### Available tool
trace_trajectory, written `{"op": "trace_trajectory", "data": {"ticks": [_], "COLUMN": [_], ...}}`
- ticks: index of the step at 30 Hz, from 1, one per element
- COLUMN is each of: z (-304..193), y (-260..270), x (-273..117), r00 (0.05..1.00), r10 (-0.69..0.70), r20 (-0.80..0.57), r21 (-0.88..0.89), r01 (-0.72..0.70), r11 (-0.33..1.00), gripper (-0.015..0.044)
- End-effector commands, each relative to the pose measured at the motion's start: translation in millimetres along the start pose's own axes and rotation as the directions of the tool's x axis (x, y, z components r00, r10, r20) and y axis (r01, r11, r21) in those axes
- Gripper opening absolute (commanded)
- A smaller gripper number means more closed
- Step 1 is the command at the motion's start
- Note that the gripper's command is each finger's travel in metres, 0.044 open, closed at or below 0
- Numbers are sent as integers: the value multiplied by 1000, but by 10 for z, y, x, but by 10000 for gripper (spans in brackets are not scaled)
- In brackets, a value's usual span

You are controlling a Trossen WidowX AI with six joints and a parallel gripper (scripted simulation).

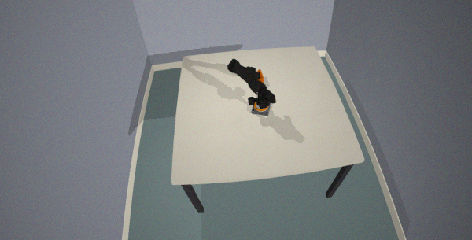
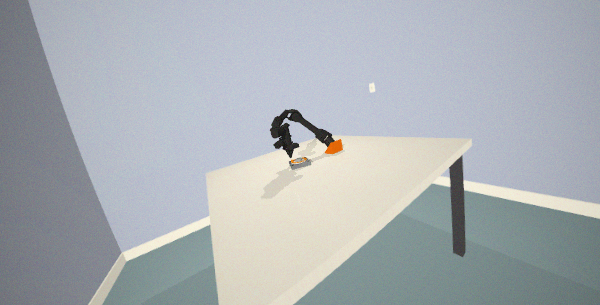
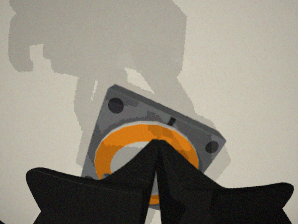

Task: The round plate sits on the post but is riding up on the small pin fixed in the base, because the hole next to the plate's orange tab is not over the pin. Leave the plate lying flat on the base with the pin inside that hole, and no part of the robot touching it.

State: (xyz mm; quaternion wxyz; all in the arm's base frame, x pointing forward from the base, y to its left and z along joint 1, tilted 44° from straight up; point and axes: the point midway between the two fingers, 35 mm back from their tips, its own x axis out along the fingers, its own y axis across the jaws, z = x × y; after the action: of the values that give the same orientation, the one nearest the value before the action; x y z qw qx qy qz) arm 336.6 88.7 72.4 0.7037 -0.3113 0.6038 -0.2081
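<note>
Orange ring of the round plate (image 1: 259, 106) shows just under the black gripper (image 1: 257, 101) in top view, sitting on the grey square base (image 1: 260, 111) near mid table (image 1: 220, 147). Arm (image 1: 249, 78) runs from its orange-marked mount at the far side of the tabletop down-right to the base; wrist covers most of the plate, so tilt vs flat can't be judged here. Long arm shadows fall on both sides.

Exterior view: arm (image 2: 305, 124) arches up from the orange mount (image 2: 334, 147) & bends down, gripper (image 2: 294, 155) pointing at the plate (image 2: 300, 160) on the base (image 2: 300, 164). Tip sits right at plate level; contact too small to tell. Table (image 2: 310, 217) seen corner-on, one dark leg at right.

Wrist view: both fingers pressed together w/ only a thin seam between, clenched on nothing. Gripper (image 3: 158, 144) tip lies over the plate (image 3: 109, 152) centre, hiding the post & inner part. Orange ring visible as an arc to the left & along the far side. Base (image 3: 127, 119) shows two dark round corner marks, far-left & right, plus a small dark notch at the plate's far edge. Pin, hole & tab not made out; can't tell if tip touches plate or hovers just above
</note>
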Motion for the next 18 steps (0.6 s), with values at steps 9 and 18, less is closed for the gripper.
{"op": "trace_trajectory", "data": {"ticks": [9,18], "z": [6,6], "y": [6,6], "x": [-220,-220], "r00": [1000,1000], "r10": [3,3], "r20": [9,9], "r21": [-2,-2], "r01": [-3,-3], "r11": [1000,1000], "gripper": [0,0]}}
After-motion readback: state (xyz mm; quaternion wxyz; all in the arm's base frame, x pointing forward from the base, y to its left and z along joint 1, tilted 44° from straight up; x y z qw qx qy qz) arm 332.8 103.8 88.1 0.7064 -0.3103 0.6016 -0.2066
